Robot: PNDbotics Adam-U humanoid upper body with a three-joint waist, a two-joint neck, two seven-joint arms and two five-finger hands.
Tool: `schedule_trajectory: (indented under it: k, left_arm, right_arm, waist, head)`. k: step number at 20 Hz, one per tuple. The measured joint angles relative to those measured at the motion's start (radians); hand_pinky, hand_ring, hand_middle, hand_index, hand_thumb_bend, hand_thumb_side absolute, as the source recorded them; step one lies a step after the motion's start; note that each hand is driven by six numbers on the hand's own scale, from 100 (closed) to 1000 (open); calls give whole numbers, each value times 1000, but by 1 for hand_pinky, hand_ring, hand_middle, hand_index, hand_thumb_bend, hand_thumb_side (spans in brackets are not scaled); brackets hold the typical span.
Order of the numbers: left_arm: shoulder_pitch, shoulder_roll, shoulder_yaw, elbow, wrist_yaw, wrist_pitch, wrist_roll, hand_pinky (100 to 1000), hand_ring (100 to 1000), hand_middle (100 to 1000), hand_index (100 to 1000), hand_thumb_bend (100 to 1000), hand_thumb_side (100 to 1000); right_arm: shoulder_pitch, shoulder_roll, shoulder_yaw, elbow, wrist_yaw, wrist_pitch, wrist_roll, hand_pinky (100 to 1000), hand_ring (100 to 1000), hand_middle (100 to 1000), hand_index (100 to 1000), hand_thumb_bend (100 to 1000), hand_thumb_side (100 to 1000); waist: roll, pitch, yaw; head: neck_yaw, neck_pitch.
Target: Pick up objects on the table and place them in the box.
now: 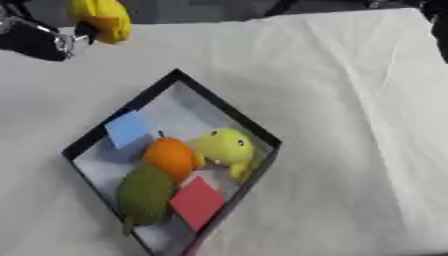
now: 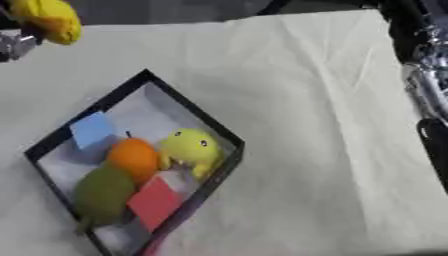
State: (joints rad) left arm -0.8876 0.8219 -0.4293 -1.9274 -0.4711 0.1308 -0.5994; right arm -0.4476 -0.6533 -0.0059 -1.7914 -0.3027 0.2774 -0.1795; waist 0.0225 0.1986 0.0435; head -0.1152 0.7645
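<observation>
My left hand [image 1: 39,37] is far left, curled round a yellow toy [image 1: 101,19], well off from the box [image 1: 223,112]. Can't tell my right hand's [image 2: 429,75] fingers.

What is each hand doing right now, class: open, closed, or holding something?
Left hand: closed round a yellow rounded object, lifted at the upper left.
Right hand: cannot be told; only its arm shows.

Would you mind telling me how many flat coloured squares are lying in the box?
2: the blue square near the box's far-left corner, the red square near its front corner.
</observation>
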Motion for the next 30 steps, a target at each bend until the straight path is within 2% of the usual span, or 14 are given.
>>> schedule_trajectory:
  k: [3,4,5,9,16,28,30]
  left_arm:
    - [12,25,-20,-48,76,-38,-24,745,697,616,654,100,100]
    - [17,31,-28,-53,97,-53,-29,743,695,615,654,159,100]
    - [21,35,-36,-56,115,-67,-34,742,695,615,654,100,100]
    - [48,49,-73,-59,159,-91,-54,744,695,617,657,100,100]
    - [68,47,-141,-59,171,-64,-106,741,692,617,660,100,100]
    - [58,-40,-203,-60,115,27,-148,739,705,649,689,100,101]
    - [58,-57,-210,-60,96,40,-157,749,724,675,710,160,151]
  right_arm:
    - [1,0,0,0,0,-2,2,928,746,736,822,100,680]
    - [2,0,0,0,0,-2,2,927,746,736,822,100,679]
    - [4,0,0,0,0,-2,3,928,746,736,822,100,678]
    - [8,0,0,0,0,-3,4,927,746,736,822,100,681]
    - [9,0,1,0,0,-3,5,927,745,735,821,100,687]
    - [9,1,1,0,0,1,9,928,745,734,821,100,696]
    - [9,1,2,0,0,1,10,928,745,734,821,100,698]
  waist:
    - [0,-5,2]
    - [0,-5,4]
    - [0,-6,6]
    - [0,-14,6]
    - [0,-14,6]
    - [0,-14,-2]
    - [0,-14,-4]
  head:
    - [2,0]
    - [2,0]
    - [4,0]
    - [10,0]
    - [18,0]
    - [29,0]
    - [32,0]
